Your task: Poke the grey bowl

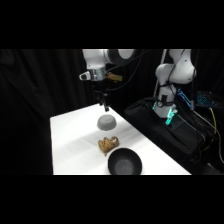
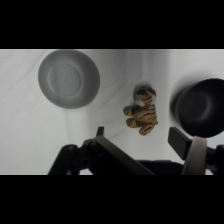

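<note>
The side view looks across and down on the worktop [image 1: 70,135] from afar; the wrist view looks straight down, closer. Both share the grey bowl [image 1: 106,121] [image 2: 69,78].

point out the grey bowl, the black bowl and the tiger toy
grey bowl [image 1: 106,121], side view, on its domed top
black bowl [image 1: 124,163], side view, inside its hollow
tiger toy [image 2: 142,117], wrist view, on its striped body

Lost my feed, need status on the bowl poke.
Gripper above grey bowl, not touching. Bowl upside down, untouched. Toy tiger and black bowl off to the side, path clear.
</note>
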You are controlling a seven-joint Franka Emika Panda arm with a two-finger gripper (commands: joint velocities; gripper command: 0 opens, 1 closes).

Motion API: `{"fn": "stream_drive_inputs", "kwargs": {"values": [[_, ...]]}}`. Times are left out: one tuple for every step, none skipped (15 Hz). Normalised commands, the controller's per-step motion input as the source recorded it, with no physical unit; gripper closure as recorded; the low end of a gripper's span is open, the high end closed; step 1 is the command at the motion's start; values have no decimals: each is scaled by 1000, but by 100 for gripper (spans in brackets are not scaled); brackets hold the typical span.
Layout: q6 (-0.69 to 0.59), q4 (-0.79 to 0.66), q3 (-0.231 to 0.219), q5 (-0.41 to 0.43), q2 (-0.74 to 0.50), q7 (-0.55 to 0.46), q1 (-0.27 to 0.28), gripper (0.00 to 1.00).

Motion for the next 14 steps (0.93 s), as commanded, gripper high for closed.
{"fn": "stream_drive_inputs", "kwargs": {"values": [[26, -2, 21, 1, -5, -6, -23, 0], [72, -16, 11, -36, -16, 41, -29, 0], [89, -31, -5, -8, -42, 38, -46, 0], [124, -44, -23, -13, -62, 52, -62, 0], [120, -46, -37, -11, -72, 34, -75, 0], [147, -54, -50, 8, -79, 34, -88, 0], [169, -58, -73, 26, -80, 35, -112, 0], [162, -59, -80, 39, -77, 31, -119, 0], [170, -68, -86, 58, -77, 29, -125, 0], [175, -78, -89, 63, -75, 37, -127, 0], [212, -92, -100, 84, -69, 48, -138, 0], [208, -92, -95, 88, -63, 57, -131, 0], [192, -101, -100, 100, -60, 50, -135, 0], [192, -106, -95, 101, -59, 59, -127, 0]]}}
